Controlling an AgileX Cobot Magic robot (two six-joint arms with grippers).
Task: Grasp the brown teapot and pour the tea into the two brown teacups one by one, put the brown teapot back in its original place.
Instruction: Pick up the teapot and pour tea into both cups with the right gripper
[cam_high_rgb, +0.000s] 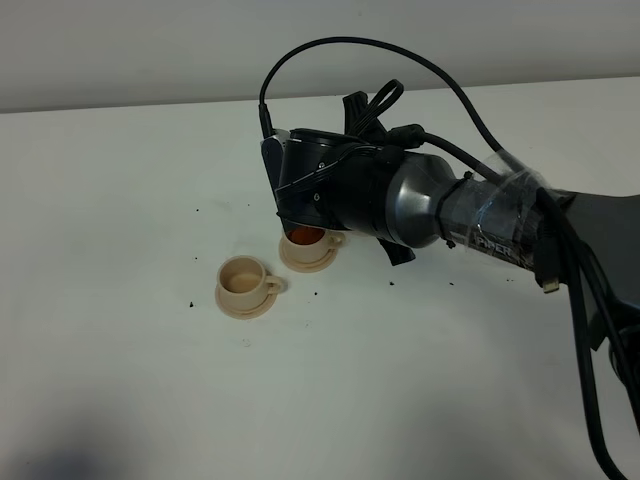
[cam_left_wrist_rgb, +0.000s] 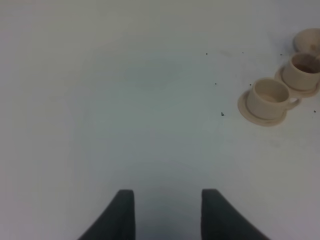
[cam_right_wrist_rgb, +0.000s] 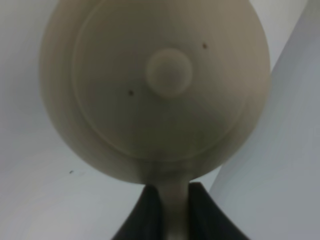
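The brown teapot fills the right wrist view, lid and knob facing the camera. My right gripper is shut on its handle. In the exterior high view the right gripper hangs over the far teacup, which holds reddish-brown liquid; the arm hides the teapot there. The near teacup stands on its saucer to the left and in front. Both cups also show in the left wrist view, near and far. My left gripper is open and empty, well away from the cups.
The teapot's round body shows beyond the far cup in the left wrist view. Small dark specks lie on the white table. The right arm's cables run along the right side.
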